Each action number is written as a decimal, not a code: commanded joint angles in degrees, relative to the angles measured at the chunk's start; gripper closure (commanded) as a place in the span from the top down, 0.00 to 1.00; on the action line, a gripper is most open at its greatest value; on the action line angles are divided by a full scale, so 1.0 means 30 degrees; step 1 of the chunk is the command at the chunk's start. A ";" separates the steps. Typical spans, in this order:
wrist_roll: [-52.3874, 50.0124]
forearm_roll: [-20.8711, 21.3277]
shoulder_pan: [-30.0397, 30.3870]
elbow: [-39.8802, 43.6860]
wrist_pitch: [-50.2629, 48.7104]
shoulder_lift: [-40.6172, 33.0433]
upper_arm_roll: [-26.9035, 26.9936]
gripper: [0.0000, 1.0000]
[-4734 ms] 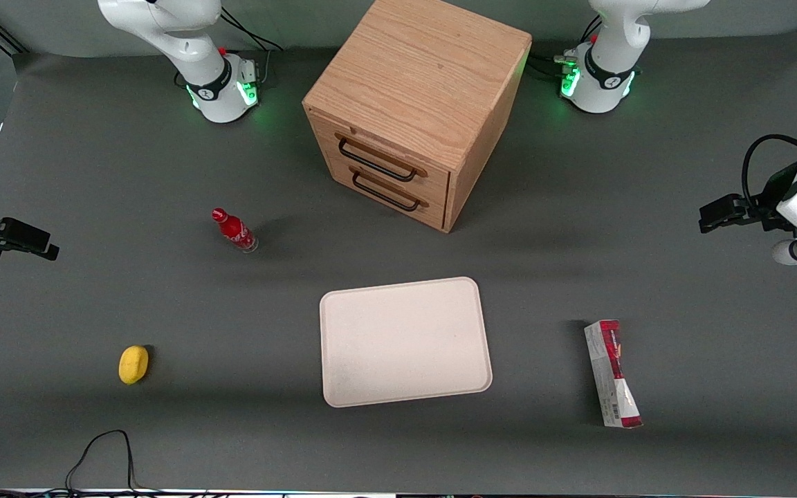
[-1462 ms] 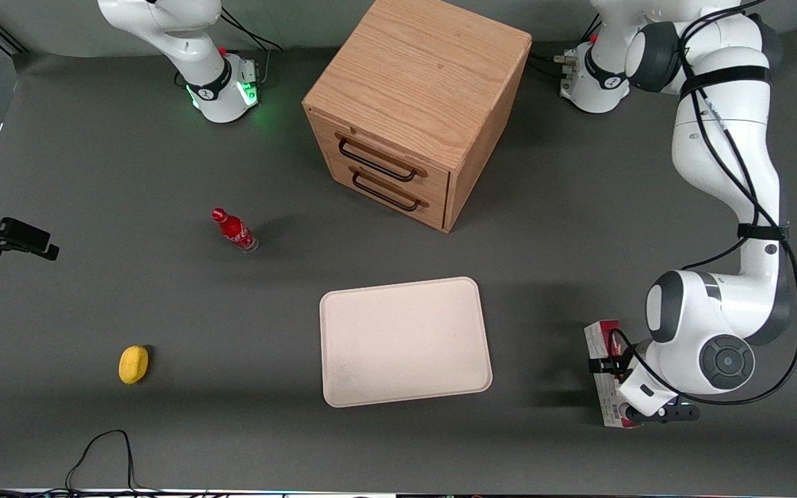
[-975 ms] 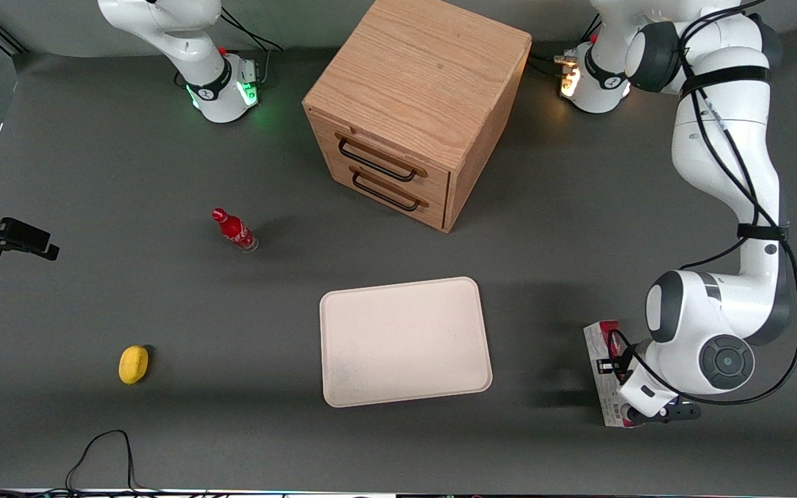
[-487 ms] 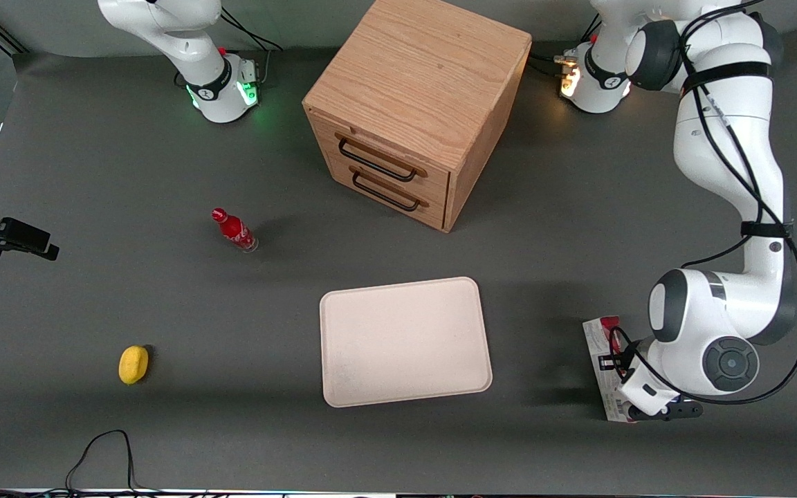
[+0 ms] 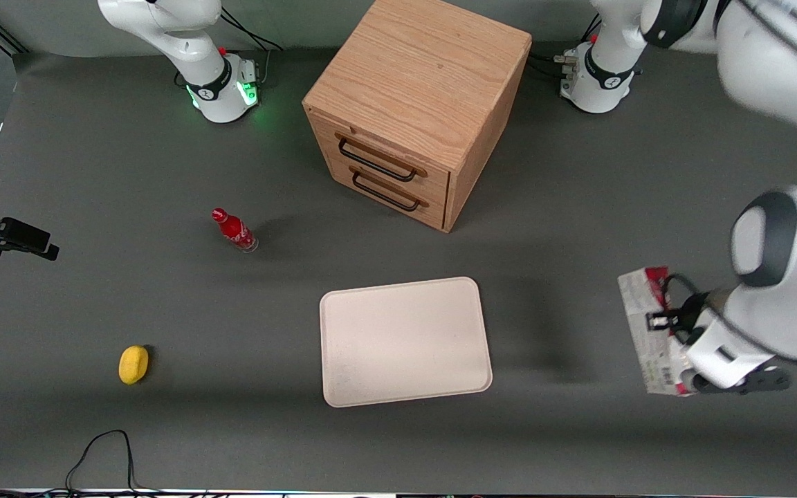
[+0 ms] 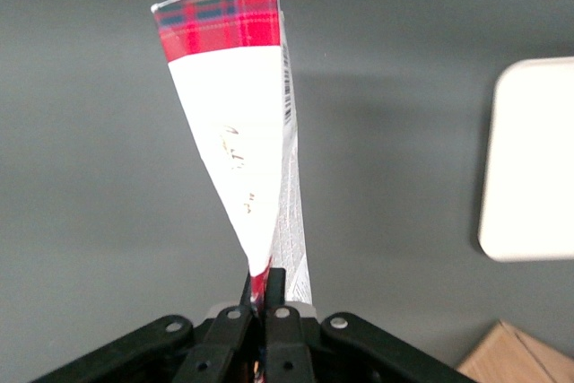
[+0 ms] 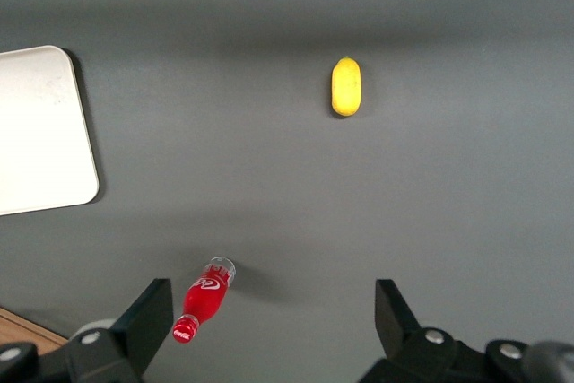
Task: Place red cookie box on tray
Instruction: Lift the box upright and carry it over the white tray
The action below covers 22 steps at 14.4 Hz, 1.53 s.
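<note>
The red cookie box [image 5: 648, 330], red with white panels and a barcode, hangs in the air toward the working arm's end of the table, well off to the side of the tray. My left gripper [image 5: 670, 325] is shut on it, and the arm's white wrist covers part of it. In the left wrist view the box [image 6: 238, 132] sticks out lengthwise from the gripper [image 6: 262, 289], its pinched end squeezed flat between the black fingers [image 6: 276, 282]. The pale cream-pink tray [image 5: 405, 341] lies flat on the grey table with nothing on it; its rounded edge [image 6: 534, 159] shows beside the box.
A wooden two-drawer cabinet [image 5: 416, 111] stands farther from the front camera than the tray. A small red bottle [image 5: 234, 230] and a yellow lemon-like object [image 5: 133, 364] lie toward the parked arm's end. A black cable [image 5: 104, 453] loops at the near table edge.
The left arm came down onto the box and shut on it. In the last half second it has risen, lifting the box off the table and slightly toward the working arm's end.
</note>
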 commanded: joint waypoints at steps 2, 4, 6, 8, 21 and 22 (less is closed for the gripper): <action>-0.0144 -0.0123 -0.0024 -0.0731 -0.2317 -0.2952 -0.0073 0.00; -0.0318 -0.0152 -0.0168 -0.0789 -0.2408 -0.3420 -0.0131 0.00; -0.1075 -0.0211 -0.0781 -0.0731 -0.2379 -0.3423 -0.0597 0.00; -0.3443 -0.0270 -0.1660 -0.0701 -0.1708 -0.3219 -0.1592 0.00; -1.0544 0.0403 -0.7493 -0.0818 0.3300 -0.0498 -0.1773 0.00; -1.0545 0.0520 -0.7494 -0.0906 0.3972 0.0087 -0.1773 0.00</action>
